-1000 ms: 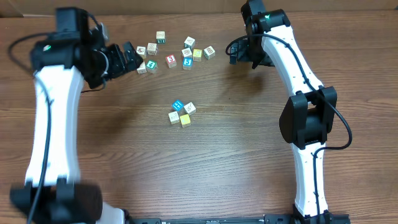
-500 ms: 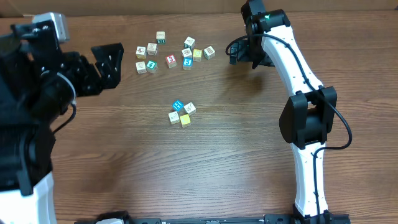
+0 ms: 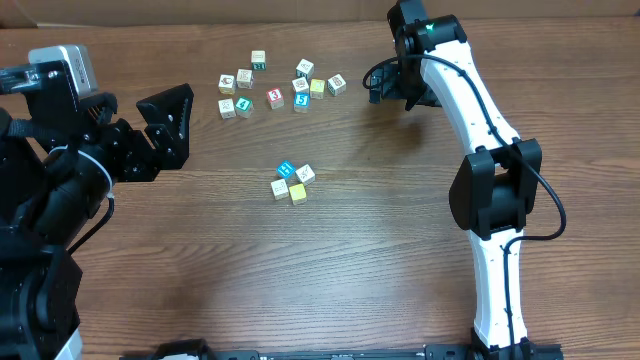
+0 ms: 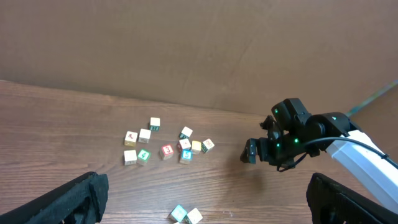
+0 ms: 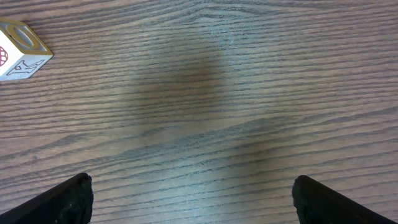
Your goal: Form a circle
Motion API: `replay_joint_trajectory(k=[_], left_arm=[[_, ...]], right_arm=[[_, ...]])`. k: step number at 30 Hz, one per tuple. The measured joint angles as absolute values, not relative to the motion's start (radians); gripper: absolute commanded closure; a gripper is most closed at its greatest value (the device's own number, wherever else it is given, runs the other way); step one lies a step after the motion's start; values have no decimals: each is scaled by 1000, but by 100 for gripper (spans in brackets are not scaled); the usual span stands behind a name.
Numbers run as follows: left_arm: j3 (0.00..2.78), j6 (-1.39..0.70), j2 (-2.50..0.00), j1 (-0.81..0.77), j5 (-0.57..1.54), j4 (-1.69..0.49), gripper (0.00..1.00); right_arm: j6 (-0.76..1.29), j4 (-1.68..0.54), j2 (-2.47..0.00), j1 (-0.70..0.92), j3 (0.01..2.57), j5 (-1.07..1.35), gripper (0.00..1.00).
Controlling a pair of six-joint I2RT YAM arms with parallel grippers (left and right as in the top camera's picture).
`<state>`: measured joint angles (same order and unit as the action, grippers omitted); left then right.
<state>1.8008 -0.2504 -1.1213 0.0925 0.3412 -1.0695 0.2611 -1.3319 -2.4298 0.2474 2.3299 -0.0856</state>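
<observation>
The circle [image 3: 292,182] is a tight group of four small cubes mid-table: a blue one, a yellow one and two whitish ones. Its blue cube [image 4: 179,213] and a whitish cube [image 4: 194,216] show at the bottom edge of the left wrist view. My left gripper [image 3: 180,125] hangs open and empty to the left of the group, well apart from it. My right gripper [image 3: 378,85] is open over bare wood at the far right, its fingers [image 5: 345,202] wide apart with nothing between them.
A loose scatter of several picture and letter cubes [image 3: 275,85] lies at the back of the table. One whitish cube with a "K" [image 5: 22,46] sits just left of my right gripper. A brown wall [image 4: 199,50] runs behind the table.
My left arm has drawn back from the scattered cubes, toward the left and the front, with its gripper still open. The right arm and the cubes have not moved.
</observation>
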Motion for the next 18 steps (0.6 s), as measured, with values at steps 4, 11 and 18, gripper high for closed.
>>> replay_joint_trajectory(k=[4,11,18], left_arm=[[1801,-250,-1121,93,341,-1076,1],[1801,-250,-1120,93,341,-1080,1],[1801,-227,-1087,93,341,-1079,1]], right_arm=[[261,-1332,-2430,247,2330,-85,0],[261,-1332,-2430,247,2330,-86,0],[261,-1332,-2430,247,2330,-85,0]])
